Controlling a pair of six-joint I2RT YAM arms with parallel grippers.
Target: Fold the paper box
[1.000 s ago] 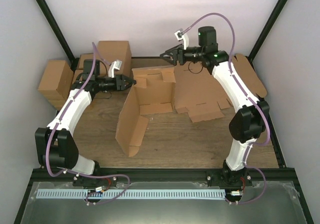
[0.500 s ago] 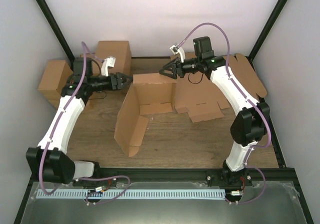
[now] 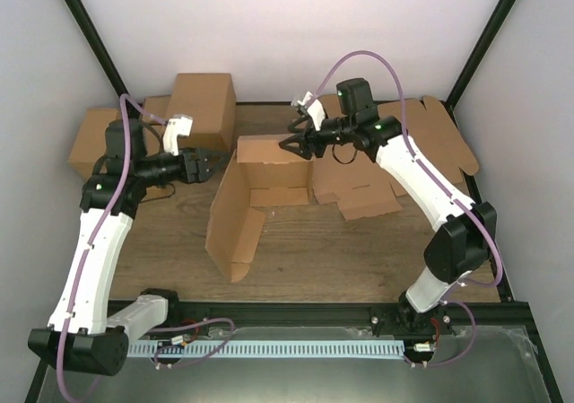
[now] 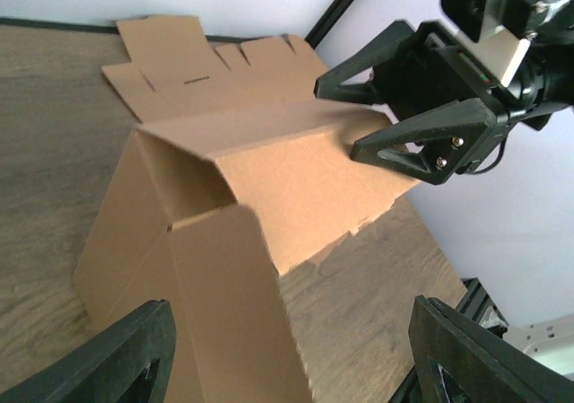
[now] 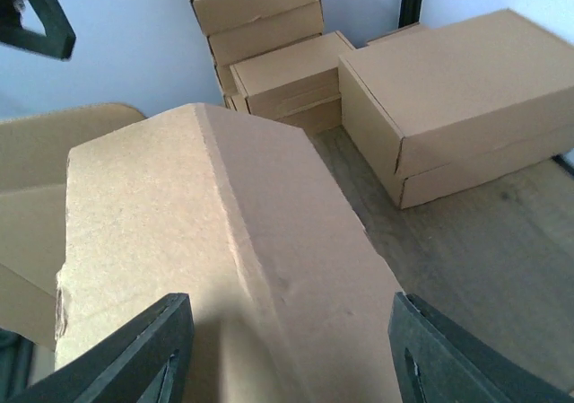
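Observation:
The paper box [image 3: 260,188] stands half folded mid-table: a back wall, a left wall raised at an angle, and a floor panel between them. Just left of its back-left corner my left gripper [image 3: 213,163] is open and clear of the cardboard. From the left wrist, the box [image 4: 269,179] lies ahead of the spread left gripper [image 4: 296,367]. The right gripper [image 3: 292,143] is open at the right end of the back wall's top edge. In its own view the right gripper [image 5: 296,358] straddles the creased panel [image 5: 224,241] without pinching it.
Flat die-cut cardboard sheets [image 3: 368,179] lie right of the box, one leaning at the right wall [image 3: 444,138]. Closed brown cartons [image 3: 202,98] are stacked at the back left, with another [image 3: 99,143] beside them. A black frame rail [image 3: 296,311] runs along the near edge.
My left gripper let go of the box's back-left corner, opened and drew back to the left. The right gripper came down and left onto the back wall's top edge.

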